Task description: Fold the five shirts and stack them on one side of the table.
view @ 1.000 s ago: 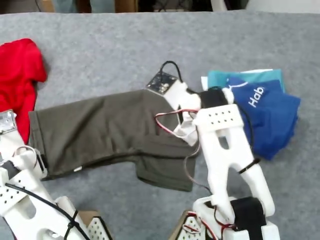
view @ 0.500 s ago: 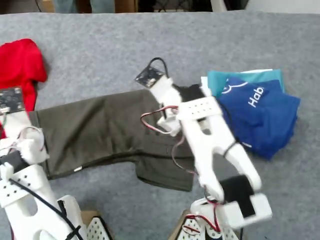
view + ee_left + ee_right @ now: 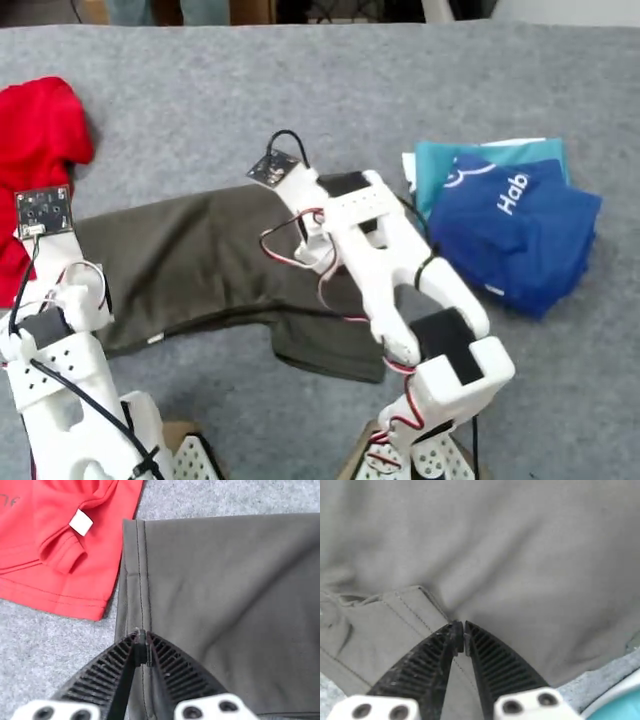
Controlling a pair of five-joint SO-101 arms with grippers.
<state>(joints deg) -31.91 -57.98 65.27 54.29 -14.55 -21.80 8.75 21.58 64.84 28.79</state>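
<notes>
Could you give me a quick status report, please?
Both grippers shut: left at olive shirt's hem, right farther along it. Shirt spread out. Red shirt beside its hem; blue stack apart.

A spread shirt [image 3: 200, 260] lies across the middle of the table [image 3: 450, 80]. A bunched shirt [image 3: 35, 150] touches its left end, out at the far left. A stack of folded shirts [image 3: 515, 220] sits just right of it.

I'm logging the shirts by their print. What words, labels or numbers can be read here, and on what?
Blue shirt: white lettering, cut off by the fold; no whole word reads.
Red shirt: white tag, blank as far as shows; dark marks at the edge, cut off.
Olive shirt: no print.
</notes>
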